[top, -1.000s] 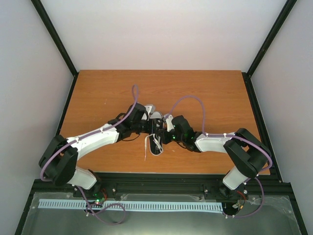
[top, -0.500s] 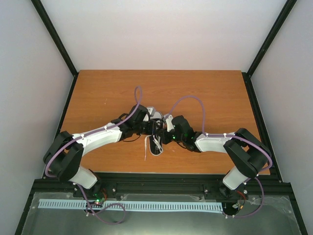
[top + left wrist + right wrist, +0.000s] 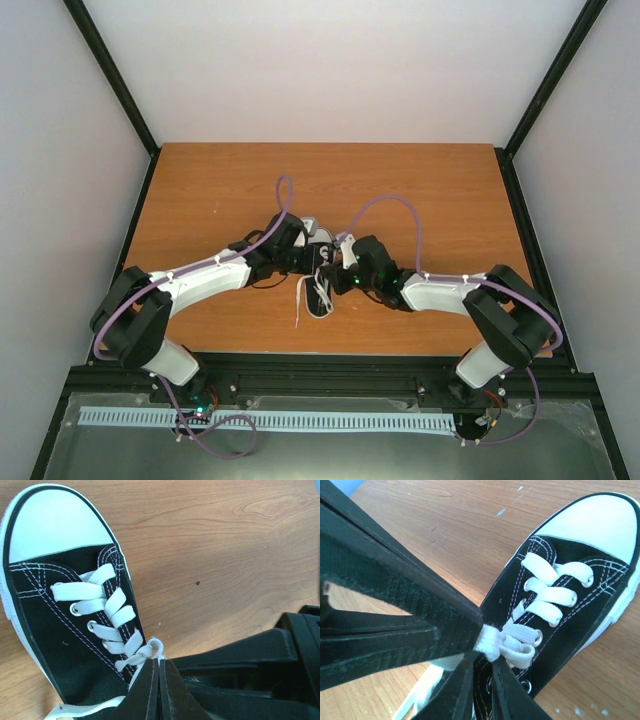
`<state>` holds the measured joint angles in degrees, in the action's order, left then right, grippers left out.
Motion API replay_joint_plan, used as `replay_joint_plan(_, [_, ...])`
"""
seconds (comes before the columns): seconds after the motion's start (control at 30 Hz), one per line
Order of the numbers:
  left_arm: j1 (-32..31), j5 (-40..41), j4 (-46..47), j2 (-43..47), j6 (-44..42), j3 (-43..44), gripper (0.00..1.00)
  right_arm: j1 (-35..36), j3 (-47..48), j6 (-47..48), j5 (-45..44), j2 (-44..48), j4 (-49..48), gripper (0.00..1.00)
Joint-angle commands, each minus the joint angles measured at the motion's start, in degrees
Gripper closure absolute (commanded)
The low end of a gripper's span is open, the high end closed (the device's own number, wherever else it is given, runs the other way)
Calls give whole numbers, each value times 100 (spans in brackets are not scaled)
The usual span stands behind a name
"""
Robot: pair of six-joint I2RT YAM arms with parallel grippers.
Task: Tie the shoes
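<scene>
One small black sneaker (image 3: 319,297) with a white toe cap (image 3: 50,522) lies at mid-table between my two grippers. Its white laces (image 3: 107,617) cross the tongue, and loose ends (image 3: 299,300) trail toward the near edge. My left gripper (image 3: 158,661) is shut, and a small lace loop (image 3: 156,646) pokes out just past its tips. My right gripper (image 3: 488,656) meets it from the other side, slightly open beside a bunched piece of lace (image 3: 495,642) over the upper eyelets. In the top view both grippers (image 3: 306,262) (image 3: 336,266) crowd over the shoe and hide most of it.
The wooden table (image 3: 450,200) is bounded by black frame rails (image 3: 525,215) and pale walls. Purple cables (image 3: 283,195) loop above each wrist. In the left wrist view, the right gripper's black body (image 3: 250,655) fills the lower right.
The left gripper has lowered slightly and closed on the lace. The right arm has shifted only slightly.
</scene>
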<state>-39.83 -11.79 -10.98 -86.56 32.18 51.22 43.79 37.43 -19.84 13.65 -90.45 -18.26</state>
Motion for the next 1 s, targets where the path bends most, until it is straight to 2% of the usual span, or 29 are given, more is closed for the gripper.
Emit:
replay_joint_plan(0.0, [42, 178, -57, 145, -81, 152, 99, 59, 32, 121, -211, 491, 353, 81])
replay_joint_plan(0.1, [37, 157, -63, 120, -72, 168, 99, 59, -37, 218, -433, 850, 785, 66])
replay_joint_plan(0.23, [37, 156, -62, 107, -80, 177, 99, 160, -208, 278, -654, 1397, 1450, 59])
replay_joint_plan(0.43, [37, 136, -79, 110, -98, 179, 99, 688, -519, 168, -582, 1984, 1932, 62])
replay_joint_plan(0.57, [37, 109, -88, 107, -92, 187, 99, 892, -728, 177, -229, 2102, 1895, 63])
replay_joint_plan(0.87, [37, 107, -132, 84, -90, 233, 99, 1017, -710, 466, -22, 1888, 1885, 63])
replay_joint_plan(0.97, [37, 90, -148, 67, -90, 253, 99, 1026, -666, 547, -108, 1791, 1931, 70])
